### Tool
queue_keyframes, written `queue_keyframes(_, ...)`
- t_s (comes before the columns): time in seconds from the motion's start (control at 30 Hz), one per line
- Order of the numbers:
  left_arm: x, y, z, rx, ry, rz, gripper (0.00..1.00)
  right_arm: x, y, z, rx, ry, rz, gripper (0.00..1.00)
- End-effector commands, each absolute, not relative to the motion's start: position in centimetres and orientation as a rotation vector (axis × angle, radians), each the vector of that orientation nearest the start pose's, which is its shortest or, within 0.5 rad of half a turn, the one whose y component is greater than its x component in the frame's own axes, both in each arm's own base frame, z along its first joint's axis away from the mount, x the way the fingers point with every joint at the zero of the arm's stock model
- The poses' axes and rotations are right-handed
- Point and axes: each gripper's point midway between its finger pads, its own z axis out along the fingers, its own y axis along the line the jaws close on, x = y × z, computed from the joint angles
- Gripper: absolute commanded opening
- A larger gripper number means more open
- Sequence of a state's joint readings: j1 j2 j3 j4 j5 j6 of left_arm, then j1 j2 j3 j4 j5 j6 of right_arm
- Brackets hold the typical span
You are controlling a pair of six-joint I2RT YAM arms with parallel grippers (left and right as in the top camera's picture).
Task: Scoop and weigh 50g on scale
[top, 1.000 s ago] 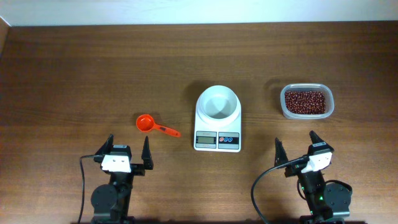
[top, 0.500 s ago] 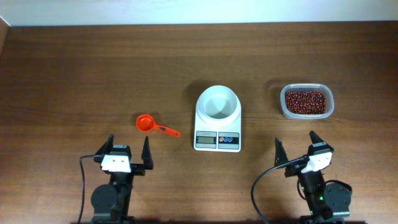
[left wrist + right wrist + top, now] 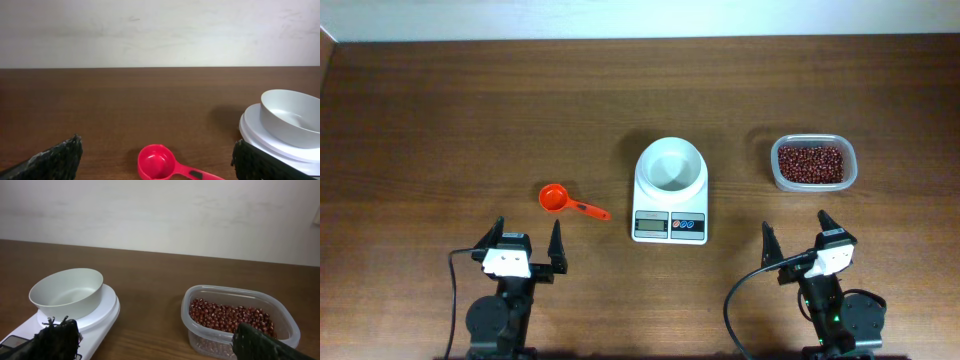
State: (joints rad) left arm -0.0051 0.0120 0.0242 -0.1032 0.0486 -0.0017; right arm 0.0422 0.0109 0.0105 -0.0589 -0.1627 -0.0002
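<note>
Starting calls for the orange-red plastic measuring scoop (image 3: 568,203), which lies ahead of the left gripper (image 3: 527,224) and slightly to its right, its handle pointing toward the small white digital scale with a round bowl top (image 3: 670,190). Both that gripper and the right gripper (image 3: 795,222) stand wide open, holding nothing. The dark red-brown beans (image 3: 810,163) sit in a clear rectangular plastic tub (image 3: 853,172) just ahead of the right gripper, apart from the scale's empty bowl. A low grasp across the thin handle should keep the cup level.
</note>
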Motion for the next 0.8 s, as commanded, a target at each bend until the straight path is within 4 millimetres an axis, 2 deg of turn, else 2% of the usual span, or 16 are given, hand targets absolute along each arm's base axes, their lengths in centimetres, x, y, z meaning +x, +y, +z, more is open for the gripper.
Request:
queue_keyframes(0.0,24.4,-1.1,16.7,0.035,1.641,-0.064,0.99,24.3,3.9,15.8,-0.16,1.636,0.171,0.99)
queue_keyframes(0.4,24.3,-1.1,16.5,0.038,1.651,-0.067,0.99,24.3,3.9,15.8,-0.16,1.636,0.171,0.99)
queue_keyframes(0.53,24.2,-2.1,16.5,0.079,1.651,-0.113,0.99,24.3,3.9,15.8,-0.16,1.636,0.171,0.99)
queue_keyframes(0.63,24.0,-2.4,17.0,0.051,1.658,-0.17,0.99,24.3,3.9,15.8,-0.16,1.636,0.171,0.99)
queue_keyframes(0.77,23.0,-2.3,18.8,0.038,1.688,-0.171,0.99,24.3,3.9,15.8,-0.16,1.636,0.171,0.99)
